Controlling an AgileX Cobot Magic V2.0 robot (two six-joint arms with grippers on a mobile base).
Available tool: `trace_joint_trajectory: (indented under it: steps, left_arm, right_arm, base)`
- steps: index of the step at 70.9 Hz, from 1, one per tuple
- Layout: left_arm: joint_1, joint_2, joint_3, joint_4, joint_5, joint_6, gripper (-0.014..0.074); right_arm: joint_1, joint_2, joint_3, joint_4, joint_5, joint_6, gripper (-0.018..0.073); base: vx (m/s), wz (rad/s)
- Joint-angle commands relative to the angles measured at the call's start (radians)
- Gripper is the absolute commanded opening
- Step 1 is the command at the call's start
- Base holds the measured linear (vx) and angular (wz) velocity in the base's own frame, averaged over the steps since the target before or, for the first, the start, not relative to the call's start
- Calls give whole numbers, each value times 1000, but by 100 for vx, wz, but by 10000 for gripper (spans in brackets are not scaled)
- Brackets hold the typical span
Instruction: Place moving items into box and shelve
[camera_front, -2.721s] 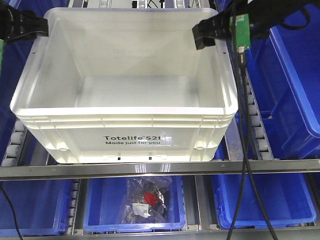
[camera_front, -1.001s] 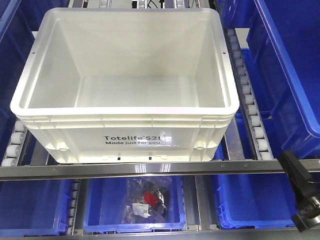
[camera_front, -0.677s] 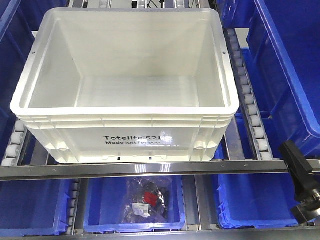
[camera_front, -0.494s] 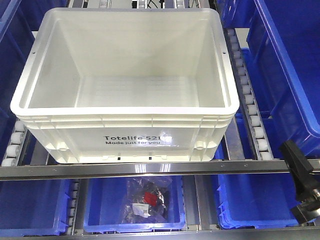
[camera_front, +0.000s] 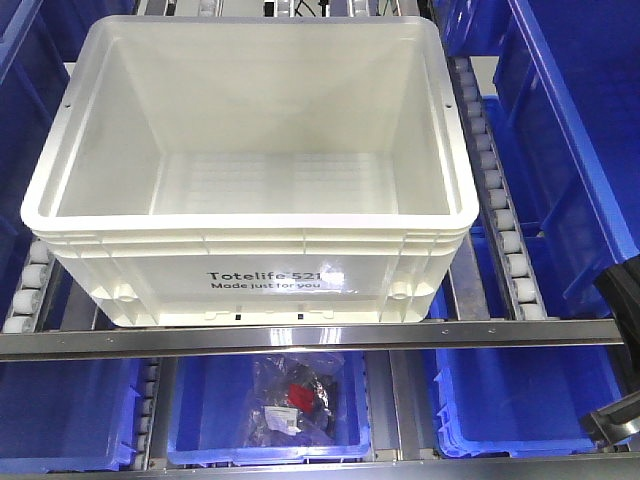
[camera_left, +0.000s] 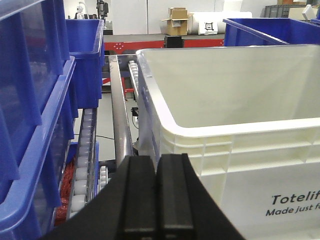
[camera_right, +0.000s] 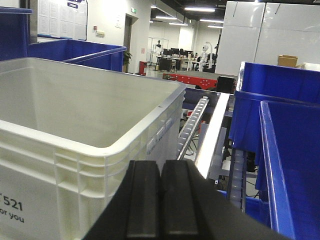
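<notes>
Gleaming ribbed white plastic box (camera_front: 250, 262)

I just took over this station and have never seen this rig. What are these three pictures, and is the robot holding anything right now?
This is a two-armed robot, and each arm ends in a black hand. The front view looks down on a white tote printed "Totelife 521", sitting on a roller rack among blue bins. Its visible inside is bare. A lower blue bin holds a clear bag of small parts.

The other two pictures come from cameras on the wrists. The left hand sits by the tote's front left corner, the right hand by its front right corner. Both have their fingers pressed together with nothing between them, so nothing is held.
</notes>
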Motion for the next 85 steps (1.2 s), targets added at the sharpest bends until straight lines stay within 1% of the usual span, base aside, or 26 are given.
trace_joint_trajectory:
  steps: [1, 39, 42, 45, 52, 56, 58, 61, 65, 70, 85]
  left_arm:
    - [-4, 16, -29, -8, -85, -5, -8]
    - [-4, 7, -29, -8, -84, -5, -8]
    - [-4, 1, -26, 6, -81, 10, -8]
    - [-4, -7, -17, 39, -83, 31, -8]
    - [-4, -48, 61, 64, -136, 53, -8]
    - [-4, -61, 134, 70, -195, 48, -8]
    - [-4, -57, 173, 70, -251, 44, -8]
    - [-4, -58, 211, 68, -284, 36, -7]
    - [-4, -58, 196, 72, -230, 49, -7]
    - [-4, -58, 196, 72, -231, 61, -7]
    - [-4, -57, 196, 71, -228, 59, -7]
  right_arm:
    - [-3, 14, -32, -3, -83, -6, -8]
    - [-3, 14, -32, -4, -83, -6, -7]
    - [-3, 14, -32, -4, -83, -6, -7]
    - [-3, 14, -32, -4, -83, -6, -7]
    - [-3, 14, -32, -4, -83, -6, -7]
    - [-3, 14, -32, -4, -83, -6, -7]
    - [-3, 14, -32, -4, -83, -6, -7]
    - [-3, 14, -32, -4, -83, -6, -7]
    - [-3, 14, -32, -4, -83, -6, -7]
    - [-3, 14, -32, -4, -83, -6, -7]
    - [-3, 14, -32, -4, -83, -6, -7]
  base:
    - [0, 0]
    - [0, 0]
    - [0, 0]
    - [0, 0]
    - [0, 0]
    - [0, 0]
    - [0, 0]
    - [0, 0]
    - [0, 0]
    - [0, 0]
    - [0, 0]
